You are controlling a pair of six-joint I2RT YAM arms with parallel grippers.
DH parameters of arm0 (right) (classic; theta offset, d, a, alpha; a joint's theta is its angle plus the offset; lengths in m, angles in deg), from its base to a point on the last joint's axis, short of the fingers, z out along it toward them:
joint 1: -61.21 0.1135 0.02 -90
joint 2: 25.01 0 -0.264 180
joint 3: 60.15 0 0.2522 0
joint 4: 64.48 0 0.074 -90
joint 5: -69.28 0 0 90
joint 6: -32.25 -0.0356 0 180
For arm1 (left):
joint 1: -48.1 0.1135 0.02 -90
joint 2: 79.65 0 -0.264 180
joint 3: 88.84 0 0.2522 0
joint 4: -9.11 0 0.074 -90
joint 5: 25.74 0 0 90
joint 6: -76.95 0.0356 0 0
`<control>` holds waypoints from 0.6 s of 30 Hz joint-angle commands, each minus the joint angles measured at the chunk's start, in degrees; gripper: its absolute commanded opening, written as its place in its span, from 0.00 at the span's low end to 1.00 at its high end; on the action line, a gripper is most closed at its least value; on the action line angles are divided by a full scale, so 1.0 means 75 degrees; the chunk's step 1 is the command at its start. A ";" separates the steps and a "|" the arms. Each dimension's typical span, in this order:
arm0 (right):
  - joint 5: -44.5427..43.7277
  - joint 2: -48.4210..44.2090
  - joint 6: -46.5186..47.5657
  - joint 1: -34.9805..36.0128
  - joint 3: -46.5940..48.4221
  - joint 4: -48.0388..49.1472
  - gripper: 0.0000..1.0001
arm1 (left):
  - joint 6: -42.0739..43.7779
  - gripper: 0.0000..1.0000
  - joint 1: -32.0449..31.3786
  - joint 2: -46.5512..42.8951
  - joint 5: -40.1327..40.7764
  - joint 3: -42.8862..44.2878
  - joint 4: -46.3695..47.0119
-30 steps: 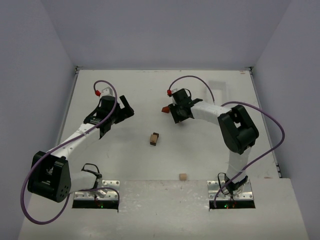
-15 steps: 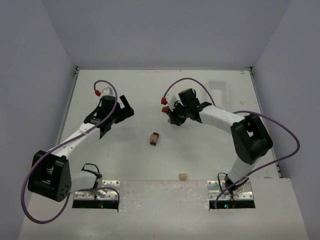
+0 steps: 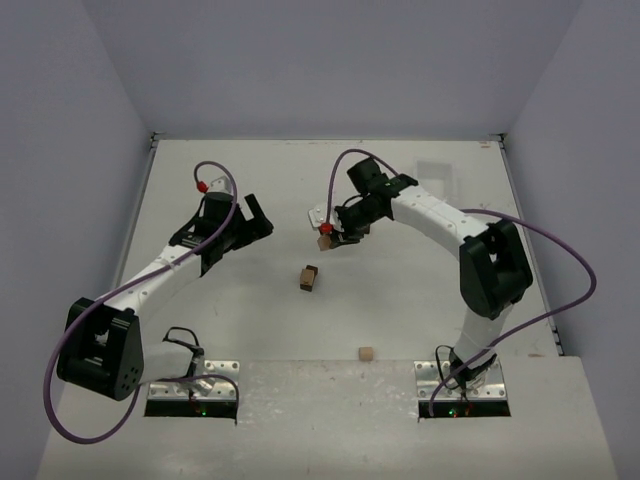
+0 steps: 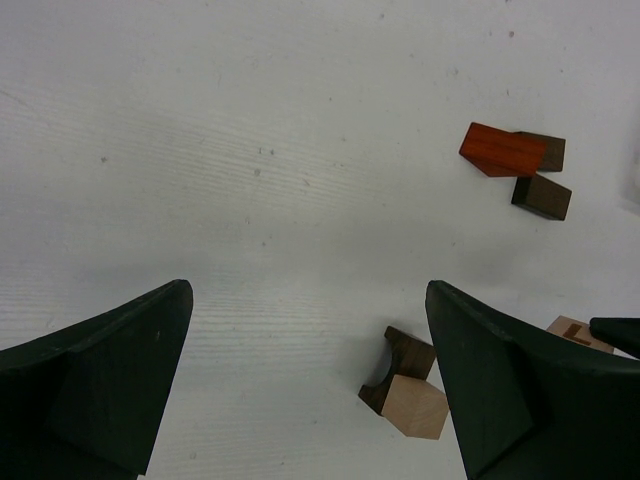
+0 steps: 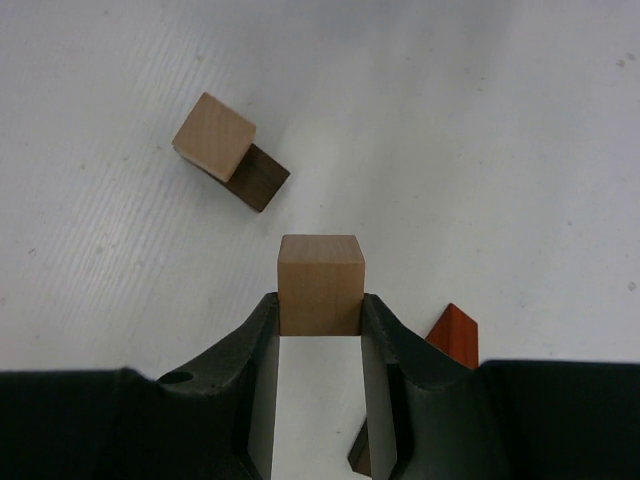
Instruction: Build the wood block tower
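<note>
A small stack (image 3: 309,277) stands mid-table: a light tan cube (image 5: 213,137) touching a dark brown arched block (image 5: 262,180); whether the cube rests on it or beside it is unclear. The stack also shows in the left wrist view (image 4: 405,392). My right gripper (image 3: 330,238) is shut on another tan cube (image 5: 320,283) and holds it above the table, up and right of the stack. My left gripper (image 3: 255,218) is open and empty, left of the stack, with its fingers (image 4: 110,385) spread wide.
A reddish-brown block (image 4: 503,150) and two dark brown blocks (image 4: 541,196) lie under the right gripper; the red one shows in the right wrist view (image 5: 455,335). A loose tan block (image 3: 366,353) lies near the front edge. Grey walls surround the table.
</note>
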 commanded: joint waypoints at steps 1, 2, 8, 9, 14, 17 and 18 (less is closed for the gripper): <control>0.0201 0.0156 0.1969 0.0111 0.0471 -0.1104 0.17 | 0.0066 1.00 0.0047 -0.0019 -0.0224 0.0210 -0.0249; 0.0099 0.0276 0.2253 0.0148 0.0580 -0.1265 0.17 | 0.0076 1.00 0.0038 -0.0038 -0.0206 0.0245 -0.0423; -0.0436 0.1083 0.2625 0.0306 0.1169 -0.1576 0.19 | 0.0247 1.00 0.0038 -0.0106 -0.0262 0.0245 -0.0566; -0.0482 0.1175 0.2708 0.0359 0.1246 -0.1616 0.19 | 0.0262 1.00 0.0038 -0.0107 -0.0276 0.0245 -0.0589; -0.0720 0.1652 0.3133 0.0618 0.1676 -0.2043 0.19 | 0.0359 1.00 0.0038 -0.0119 -0.0285 0.0319 -0.0913; -0.0764 0.1819 0.3277 0.0670 0.1824 -0.2170 0.19 | 0.0342 1.00 0.0028 -0.0179 -0.0233 0.0293 -0.1186; -0.0732 0.1828 0.3304 0.0682 0.1825 -0.2175 0.20 | 0.0324 1.00 0.0018 -0.0192 -0.0238 0.0264 -0.1176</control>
